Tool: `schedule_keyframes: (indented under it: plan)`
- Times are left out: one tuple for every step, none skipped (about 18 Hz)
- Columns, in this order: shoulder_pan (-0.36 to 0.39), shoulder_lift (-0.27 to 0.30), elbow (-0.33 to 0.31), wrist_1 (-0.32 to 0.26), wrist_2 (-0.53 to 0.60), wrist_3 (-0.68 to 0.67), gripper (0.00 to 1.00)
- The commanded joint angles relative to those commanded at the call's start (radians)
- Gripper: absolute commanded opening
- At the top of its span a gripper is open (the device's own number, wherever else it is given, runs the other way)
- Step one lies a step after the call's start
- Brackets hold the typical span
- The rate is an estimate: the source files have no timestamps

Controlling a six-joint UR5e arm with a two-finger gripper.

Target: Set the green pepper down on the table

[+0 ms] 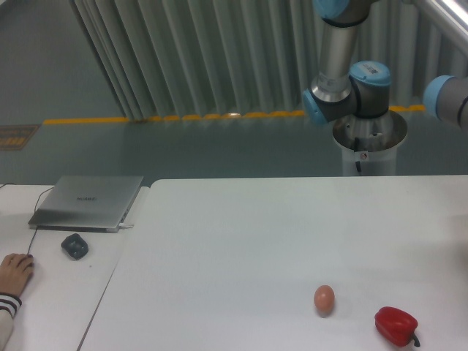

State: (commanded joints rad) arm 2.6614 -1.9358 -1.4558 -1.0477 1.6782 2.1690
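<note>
The green pepper is out of view. The big white table fills the lower middle and right of the camera view. My gripper is out of frame past the right edge; only the arm's blue and grey joints show at the top right, behind the table.
A small brown egg and a red bell pepper lie near the table's front right. On a smaller desk to the left sit a closed laptop and a dark mouse. A person's hand rests at the far left.
</note>
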Motion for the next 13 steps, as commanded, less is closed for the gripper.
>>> schedule_keyframes:
  plan:
    - [0.003,-0.009,0.017,0.0,0.0,-0.002,1.0]
    - [0.008,-0.021,0.031,-0.002,-0.002,-0.006,1.0]
    - [0.009,-0.029,0.034,0.0,0.0,-0.014,1.0]
    - [0.014,-0.034,0.035,0.0,0.0,-0.015,1.0]
    - [0.023,-0.037,0.038,0.006,-0.003,-0.023,1.0]
    - [0.029,-0.038,0.038,0.008,-0.005,-0.04,1.0]
    - [0.031,-0.049,0.04,0.014,-0.006,-0.054,1.0]
    - [0.04,-0.054,0.038,0.024,-0.008,-0.057,1.0]
    - [0.058,-0.06,0.041,0.029,-0.012,-0.058,1.0]
    - [0.066,-0.072,0.055,0.029,-0.018,-0.058,1.0]
    - [0.074,-0.078,0.06,0.029,-0.02,-0.058,1.0]
    - [0.083,-0.081,0.063,0.029,-0.029,-0.06,1.0]
    - [0.087,-0.081,0.066,0.029,-0.038,-0.061,1.0]
